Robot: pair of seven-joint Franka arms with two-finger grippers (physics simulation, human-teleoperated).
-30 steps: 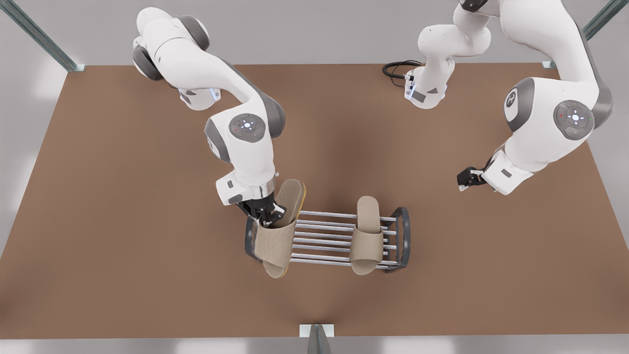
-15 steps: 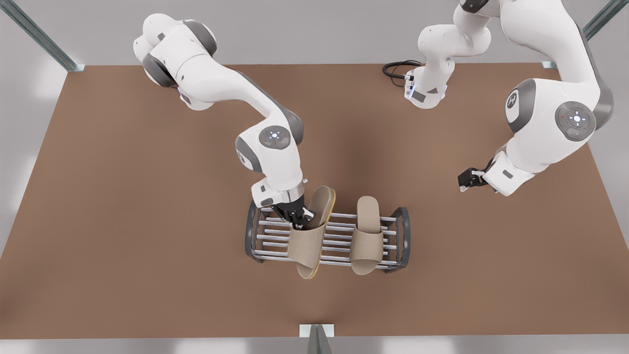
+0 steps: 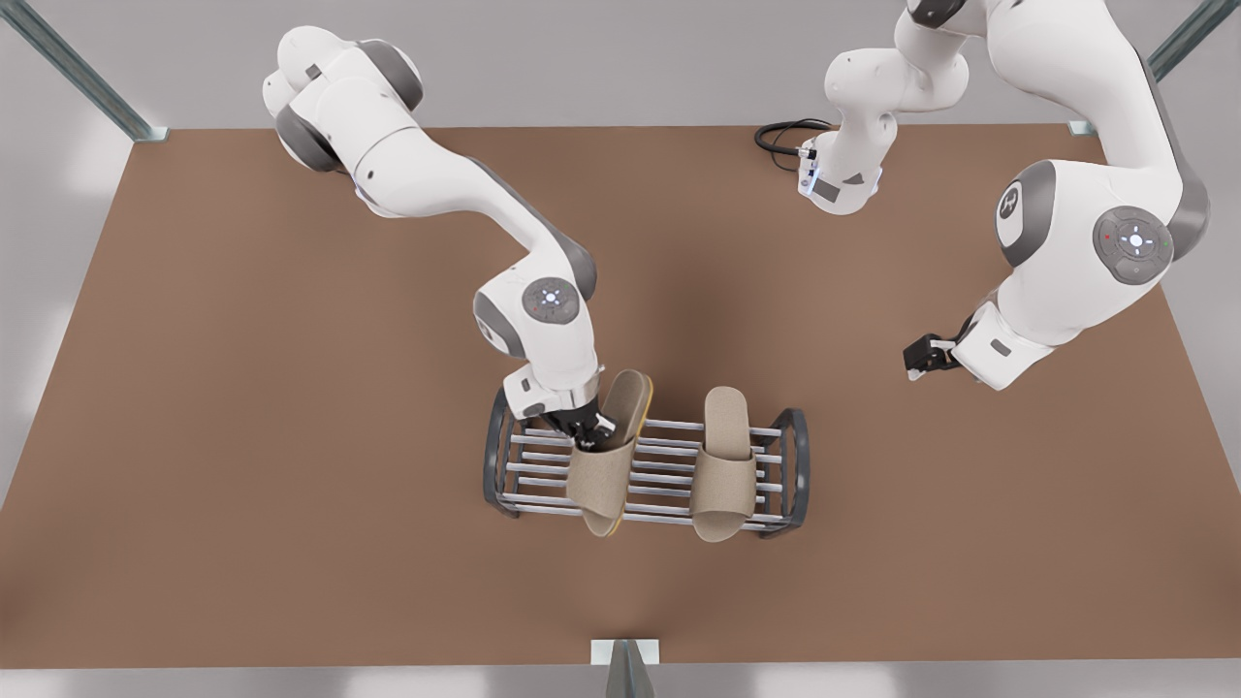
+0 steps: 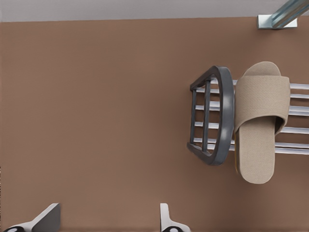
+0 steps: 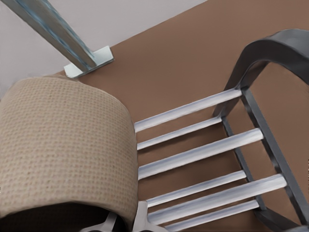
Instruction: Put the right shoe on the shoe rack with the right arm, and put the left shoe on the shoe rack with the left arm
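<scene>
The shoe rack stands at the table's near middle. My right gripper, on the front view's left, is shut on the strap edge of the right shoe. That beige slipper hangs tilted over the rack's left half, and I cannot tell whether it touches the bars. In the right wrist view its strap is close beside the rack. The left shoe lies flat on the rack's right half. My left gripper waits open above the table at the front view's right, looking at the rack and the left shoe.
A black cable lies by the arm base at the back of the brown table. Metal frame posts stand at the back corners and a bracket at the front edge.
My right gripper has carried the right shoe from the rack's left end toward the front view's right, then slightly down over the bars. The left arm has barely shifted.
</scene>
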